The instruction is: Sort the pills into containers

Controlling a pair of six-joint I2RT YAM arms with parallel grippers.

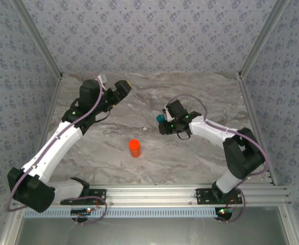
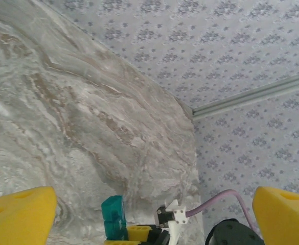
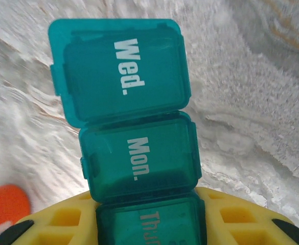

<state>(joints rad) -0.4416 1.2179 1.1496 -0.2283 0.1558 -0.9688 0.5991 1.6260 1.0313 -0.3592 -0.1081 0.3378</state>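
Note:
The teal pill box (image 3: 136,153) has lids marked Wed., Mon. and Thu. It stands on end between the yellow fingers (image 3: 52,224) of my right gripper (image 3: 149,217), which is shut on its lower part. From above, this box (image 1: 160,118) is a small teal spot at the tip of the right gripper (image 1: 164,124), over the table's middle. My left gripper (image 2: 152,214) is open with nothing between its yellow fingers (image 2: 19,212). It hovers at the back left (image 1: 122,88) and looks across at the held box (image 2: 113,217). The lids hide what is inside.
An orange cylindrical bottle (image 1: 134,148) stands upright on the marble table (image 1: 205,92) in front of both grippers, and its edge (image 3: 3,206) shows in the right wrist view. Patterned walls close in the back and sides. A metal rail (image 1: 154,194) runs along the near edge.

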